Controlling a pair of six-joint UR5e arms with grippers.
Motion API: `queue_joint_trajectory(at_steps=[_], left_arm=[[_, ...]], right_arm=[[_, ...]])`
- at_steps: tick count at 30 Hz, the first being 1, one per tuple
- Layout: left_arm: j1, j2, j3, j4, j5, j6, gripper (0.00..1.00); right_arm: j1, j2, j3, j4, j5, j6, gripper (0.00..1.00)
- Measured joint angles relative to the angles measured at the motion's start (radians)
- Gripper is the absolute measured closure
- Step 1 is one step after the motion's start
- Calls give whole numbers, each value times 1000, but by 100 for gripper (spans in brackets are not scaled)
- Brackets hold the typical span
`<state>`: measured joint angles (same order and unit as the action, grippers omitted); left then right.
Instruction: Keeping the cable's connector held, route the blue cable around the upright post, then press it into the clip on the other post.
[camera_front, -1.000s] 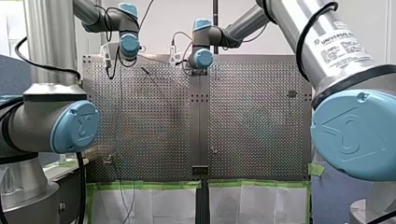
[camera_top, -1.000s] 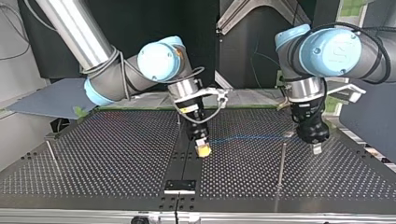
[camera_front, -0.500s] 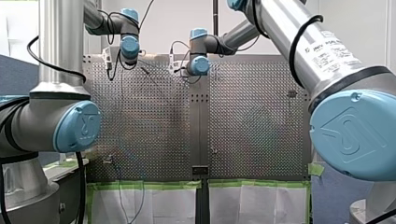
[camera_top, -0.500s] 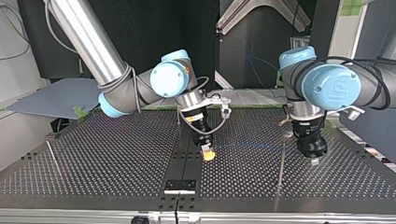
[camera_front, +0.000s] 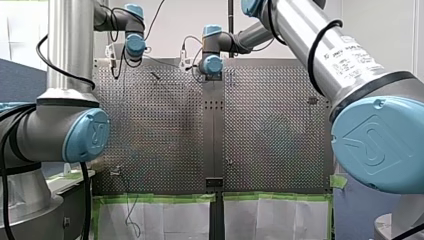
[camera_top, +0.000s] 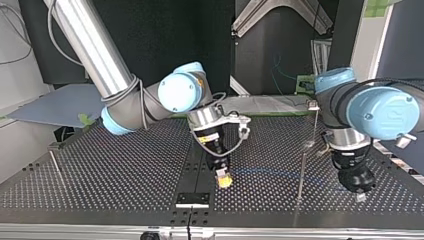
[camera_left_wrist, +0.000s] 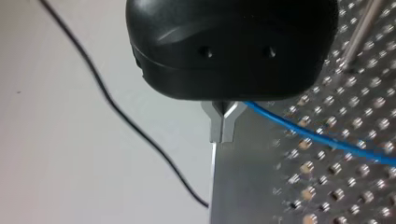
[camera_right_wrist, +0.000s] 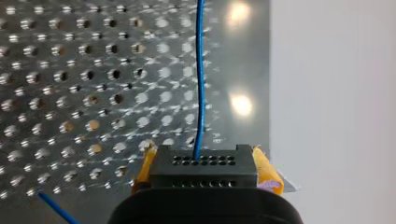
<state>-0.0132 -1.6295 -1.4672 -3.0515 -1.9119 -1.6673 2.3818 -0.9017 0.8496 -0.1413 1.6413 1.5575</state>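
My right pincer (camera_top: 223, 181) clamps the black connector (camera_right_wrist: 203, 167) left of the upright post (camera_top: 302, 170) in the top view; my left pincer (camera_left_wrist: 223, 136), right of it, pinches the blue cable (camera_left_wrist: 327, 140).
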Motion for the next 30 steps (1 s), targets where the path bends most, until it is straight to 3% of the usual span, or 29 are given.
queue_joint_trajectory(at_steps=[12,18,24,30], left_arm=[[17,-70,6,7,45,-8,100],[19,-115,6,8,45,-26,100],[26,-121,6,5,41,-61,100],[27,-127,6,3,43,-91,100]], right_arm=[[1,29,-102,25,-5,3,100],[-3,31,-165,39,-3,2,100],[-9,32,-217,41,-1,-5,100],[-11,34,-213,41,4,-22,100]])
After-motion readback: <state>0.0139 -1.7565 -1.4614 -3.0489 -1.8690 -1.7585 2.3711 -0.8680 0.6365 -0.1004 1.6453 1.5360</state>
